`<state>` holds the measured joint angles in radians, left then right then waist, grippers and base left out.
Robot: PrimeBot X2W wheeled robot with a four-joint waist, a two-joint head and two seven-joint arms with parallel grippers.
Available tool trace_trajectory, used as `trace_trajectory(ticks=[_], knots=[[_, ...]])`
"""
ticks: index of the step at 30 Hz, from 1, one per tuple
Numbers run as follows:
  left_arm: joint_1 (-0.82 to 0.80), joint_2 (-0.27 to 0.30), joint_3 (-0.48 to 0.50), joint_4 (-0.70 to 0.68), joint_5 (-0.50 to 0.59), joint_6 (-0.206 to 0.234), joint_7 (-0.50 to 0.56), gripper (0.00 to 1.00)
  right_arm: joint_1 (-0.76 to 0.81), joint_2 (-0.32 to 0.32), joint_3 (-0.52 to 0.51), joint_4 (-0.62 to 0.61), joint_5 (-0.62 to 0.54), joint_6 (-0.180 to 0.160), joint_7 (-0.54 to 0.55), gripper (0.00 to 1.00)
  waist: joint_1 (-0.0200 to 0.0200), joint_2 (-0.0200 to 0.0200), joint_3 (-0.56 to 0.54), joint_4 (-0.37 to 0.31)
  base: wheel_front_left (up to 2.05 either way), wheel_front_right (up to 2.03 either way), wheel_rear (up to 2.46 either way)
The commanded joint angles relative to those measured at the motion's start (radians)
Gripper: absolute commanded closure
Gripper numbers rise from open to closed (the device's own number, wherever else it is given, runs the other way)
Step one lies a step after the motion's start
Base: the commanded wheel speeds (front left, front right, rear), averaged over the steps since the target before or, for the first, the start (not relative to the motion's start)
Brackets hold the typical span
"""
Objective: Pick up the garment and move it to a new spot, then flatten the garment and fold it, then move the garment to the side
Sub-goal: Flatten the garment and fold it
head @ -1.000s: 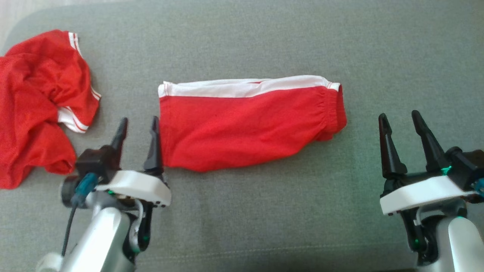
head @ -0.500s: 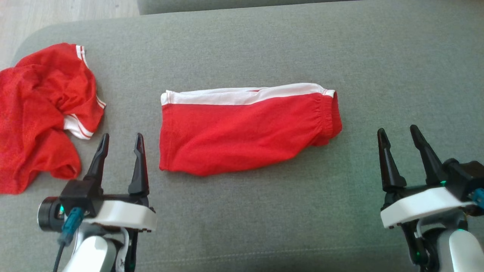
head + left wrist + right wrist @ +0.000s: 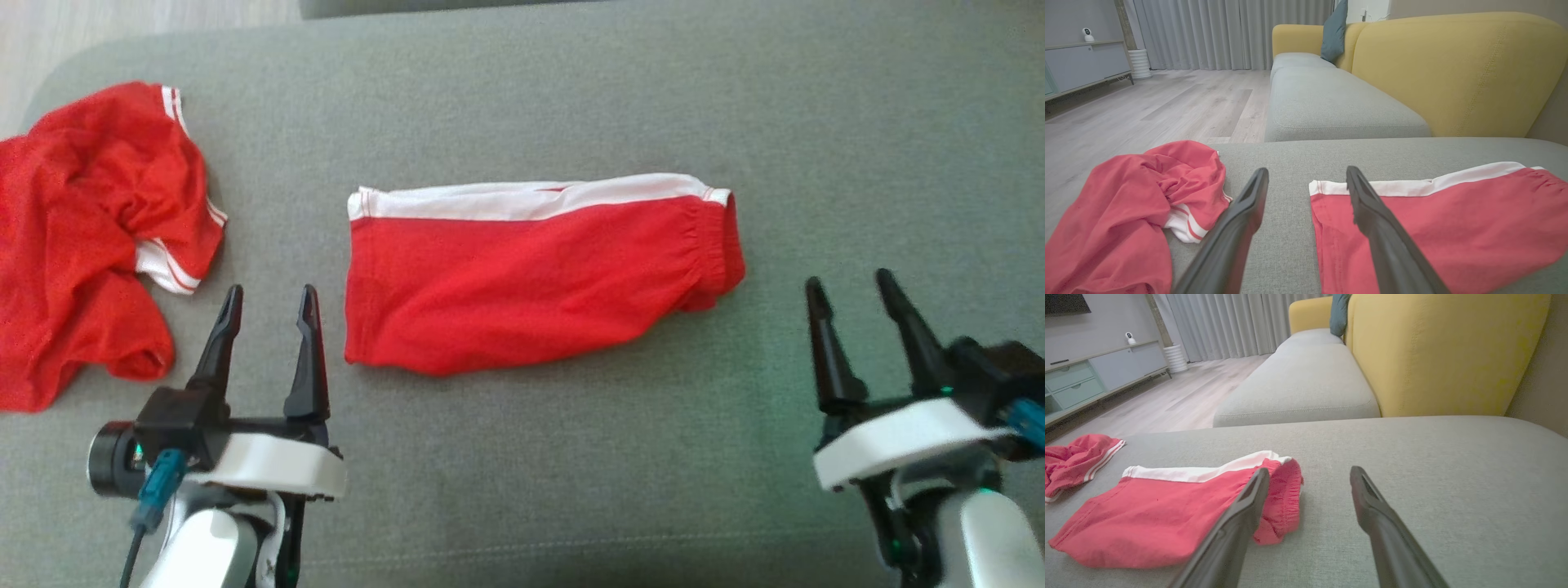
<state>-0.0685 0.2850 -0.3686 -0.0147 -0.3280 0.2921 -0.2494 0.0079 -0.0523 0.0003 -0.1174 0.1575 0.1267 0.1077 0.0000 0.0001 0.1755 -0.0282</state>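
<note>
The garment is a pair of red shorts with a white side stripe, lying folded flat in the middle of the grey cushion. It also shows in the left wrist view and the right wrist view. My left gripper stands open just left of the garment's near left corner, apart from it, with nothing between its fingers. Open and empty as well, my right gripper sits to the right of the elastic waistband end.
A second red garment with white trim lies crumpled at the cushion's left edge. Wooden floor lies beyond that edge. A yellow backrest and another grey seat stand beyond the cushion's far side.
My left gripper has drawn back from the garment's left edge, toward me and to the left. The right gripper has barely shifted. The head camera moved slightly.
</note>
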Motion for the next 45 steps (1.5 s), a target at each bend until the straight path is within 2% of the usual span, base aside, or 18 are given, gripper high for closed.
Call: trace_trajectory(ticks=[1,8,12,20,28,29,30,31,37,45], knots=[[-0.052,0.016,0.035,-0.04,0.009,0.01,-0.01,0.0,-0.065,-0.021,0.045,-0.017,0.009,0.004,0.009,0.0,0.0,-0.0001,0.021,0.009,0.0,0.0,0.0],[-0.111,-0.003,0.016,-0.039,0.016,-0.007,-0.011,0.0,-0.212,-0.045,0.14,0.148,0.043,0.004,0.032,0.0,0.0,-0.0001,0.093,0.057,0.0,0.0,0.0],[-0.13,-0.019,0.01,-0.032,0.017,-0.014,-0.011,0.0,-0.259,-0.059,0.122,0.255,0.037,0.004,0.051,0.0,0.0,-0.0001,0.123,0.083,0.0,0.0,0.0],[-0.147,-0.041,0.012,-0.021,0.014,-0.029,-0.012,0.0,-0.319,-0.063,0.072,0.372,0.035,0.004,0.042,0.0,0.0,-0.0001,0.166,0.101,0.0,0.0,0.0],[-0.178,-0.06,0.026,-0.032,0.041,-0.041,-0.012,0.0,-0.388,-0.064,0.119,0.474,0.122,0.004,0.137,0.0,0.0,-0.0001,0.2,0.102,0.0,0.0,0.0],[-0.179,-0.062,0.029,-0.034,0.044,-0.043,-0.012,0.0,-0.391,-0.065,0.128,0.476,0.139,0.004,0.151,0.22,0.0,-0.0001,0.2,0.102,0.0,0.0,0.0],[-0.18,-0.065,0.033,-0.036,0.046,-0.045,-0.012,0.0,-0.394,-0.069,0.137,0.475,0.152,0.004,0.159,0.58,0.0,-0.0001,0.2,0.103,0.0,0.0,0.0],[-0.181,-0.068,0.036,-0.038,0.05,-0.046,-0.012,0.0,-0.392,-0.07,0.141,0.474,0.173,0.004,0.172,1.0,0.0,-0.0001,0.199,0.103,0.0,0.0,0.0],[-0.165,-0.087,0.062,-0.061,0.078,-0.059,-0.012,0.0,-0.354,-0.127,0.134,0.414,0.235,0.004,0.177,1.0,0.0,-0.0001,0.177,0.108,0.0,0.0,0.0],[-0.131,-0.114,0.084,-0.045,0.094,-0.086,-0.012,0.0,-0.285,-0.264,0.065,0.325,0.304,0.004,0.215,1.0,0.0,-0.0001,0.132,0.114,0.0,0.0,0.0]])
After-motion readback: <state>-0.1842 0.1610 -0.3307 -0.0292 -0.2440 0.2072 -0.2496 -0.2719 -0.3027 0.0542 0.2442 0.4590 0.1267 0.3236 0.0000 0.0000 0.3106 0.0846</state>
